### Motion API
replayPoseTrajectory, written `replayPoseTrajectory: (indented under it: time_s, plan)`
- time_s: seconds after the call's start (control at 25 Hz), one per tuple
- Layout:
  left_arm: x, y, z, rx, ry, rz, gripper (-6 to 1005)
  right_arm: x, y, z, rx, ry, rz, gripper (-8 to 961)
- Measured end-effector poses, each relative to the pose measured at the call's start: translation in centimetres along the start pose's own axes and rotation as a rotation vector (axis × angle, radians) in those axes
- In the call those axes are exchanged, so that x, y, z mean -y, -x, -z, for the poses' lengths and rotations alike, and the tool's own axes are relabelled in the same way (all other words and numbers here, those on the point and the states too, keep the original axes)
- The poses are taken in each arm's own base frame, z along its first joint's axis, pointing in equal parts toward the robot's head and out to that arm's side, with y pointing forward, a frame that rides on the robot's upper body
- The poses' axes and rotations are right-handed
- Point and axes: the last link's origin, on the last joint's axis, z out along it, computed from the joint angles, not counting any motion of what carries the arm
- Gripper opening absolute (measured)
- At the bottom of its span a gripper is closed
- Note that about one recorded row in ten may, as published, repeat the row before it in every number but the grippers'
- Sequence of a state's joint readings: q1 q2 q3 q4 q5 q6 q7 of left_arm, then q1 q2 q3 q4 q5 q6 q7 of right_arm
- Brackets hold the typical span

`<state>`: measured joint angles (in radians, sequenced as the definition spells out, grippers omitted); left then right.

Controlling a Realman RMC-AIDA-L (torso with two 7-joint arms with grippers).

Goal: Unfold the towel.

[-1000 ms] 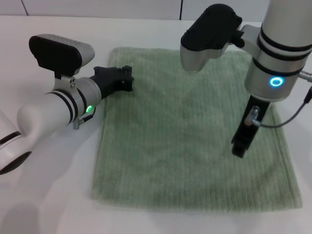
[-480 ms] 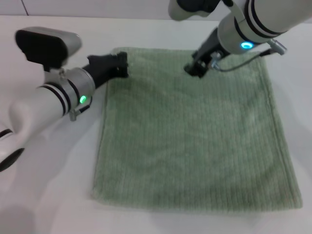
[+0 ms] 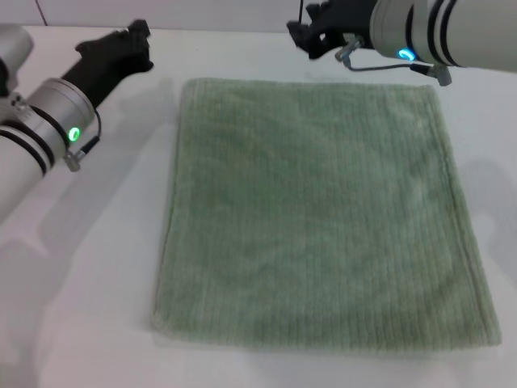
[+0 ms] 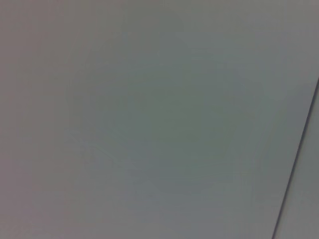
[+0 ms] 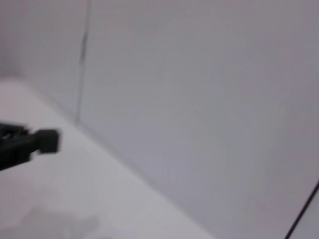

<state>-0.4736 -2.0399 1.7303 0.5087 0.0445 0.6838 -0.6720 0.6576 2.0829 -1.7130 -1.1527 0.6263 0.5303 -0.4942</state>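
Now: towel flat on table | wall behind

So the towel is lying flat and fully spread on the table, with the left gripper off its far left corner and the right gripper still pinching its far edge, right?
Not quite. The head view shows the right gripper lifted clear of the towel, beyond its far edge and holding nothing. The rest holds: the towel lies flat and spread on the table, and the left gripper is off its far left corner.
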Motion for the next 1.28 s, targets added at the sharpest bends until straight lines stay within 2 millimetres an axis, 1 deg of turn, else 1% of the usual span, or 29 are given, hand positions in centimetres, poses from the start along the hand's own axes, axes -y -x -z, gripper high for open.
replayPoseTrajectory:
  time_s: [0.08,0.12,0.16,0.2,0.28,0.32,0.36,0.4,0.44,0.48,0.52,0.56,0.6,0.64,0.68,0.72,0.76,0.88,0.92,1.0,1.12,1.2,1.28]
  plan:
    - [0.0,0.0,0.0,0.000,0.000,0.000,39,0.3,-0.3,0.0,0.028,-0.020,-0.017,313]
    - [0.6,-0.8,0.5,-0.042,0.012,-0.009,47,0.5,-0.8,-0.1,0.068,-0.054,-0.028,313]
    - [0.6,-0.8,0.5,-0.042,0.012,-0.009,55,0.5,-0.8,-0.1,0.068,-0.054,-0.028,313]
    - [0.8,-0.9,0.6,-0.050,0.010,-0.009,63,0.5,-1.3,-0.3,0.091,-0.075,-0.026,313]
    - [1.3,-1.3,0.7,-0.072,-0.003,-0.009,78,0.6,-1.5,-0.3,0.105,-0.089,-0.025,349]
    - [1.5,-1.5,0.8,-0.086,-0.012,-0.017,86,1.0,-2.0,-0.4,0.148,-0.131,-0.025,368]
    - [1.5,-1.5,0.8,-0.086,-0.012,-0.017,136,1.0,-2.0,-0.4,0.148,-0.131,-0.025,386]
    - [1.7,-1.7,0.9,-0.098,-0.022,-0.027,186,1.4,-2.5,-0.2,0.200,-0.179,-0.027,404]
    - [1.8,-1.8,1.0,-0.108,-0.028,-0.036,236,1.4,-2.5,-0.2,0.200,-0.179,-0.027,439]
    - [1.9,-1.9,1.2,-0.128,-0.039,-0.048,286,1.7,-2.9,0.0,0.243,-0.216,-0.025,474]
    - [2.2,-2.1,1.4,-0.153,-0.066,-0.058,336,2.0,-3.7,0.6,0.329,-0.284,-0.012,509]
    - [2.4,-2.2,1.5,-0.163,-0.079,-0.067,362,2.0,-4.0,0.9,0.370,-0.314,-0.005,543]
    - [2.4,-2.2,1.5,-0.163,-0.079,-0.067,388,2.0,-4.0,0.9,0.370,-0.314,-0.005,578]
    - [2.7,-2.3,1.7,-0.174,-0.104,-0.084,413,2.2,-4.8,1.5,0.445,-0.372,0.006,613]
    - [2.7,-2.3,1.7,-0.174,-0.104,-0.084,439,2.2,-4.8,1.5,0.445,-0.372,0.006,647]
    - [3.0,-2.4,1.8,-0.180,-0.117,-0.094,465,2.4,-5.4,2.1,0.514,-0.411,0.002,682]
    - [3.0,-2.4,1.8,-0.180,-0.117,-0.094,490,2.4,-5.4,2.1,0.514,-0.411,0.002,716]
    - [3.4,-2.6,2.0,-0.192,-0.136,-0.099,576,2.8,-6.5,2.8,0.597,-0.442,-0.019,819]
    - [3.8,-2.7,2.3,-0.213,-0.151,-0.100,611,3.1,-7.1,3.3,0.642,-0.453,-0.040,819]
    - [4.1,-2.7,2.7,-0.234,-0.165,-0.098,680,3.4,-7.4,3.5,0.658,-0.461,-0.049,818]
    - [4.6,-2.7,3.3,-0.253,-0.180,-0.092,783,4.3,-8.7,4.3,0.676,-0.495,-0.064,818]
    - [5.1,-2.4,4.1,-0.271,-0.199,-0.084,806,4.5,-9.0,4.4,0.673,-0.501,-0.061,819]
    - [5.3,-2.2,4.5,-0.275,-0.205,-0.082,829,4.8,-9.6,4.6,0.660,-0.514,-0.051,819]
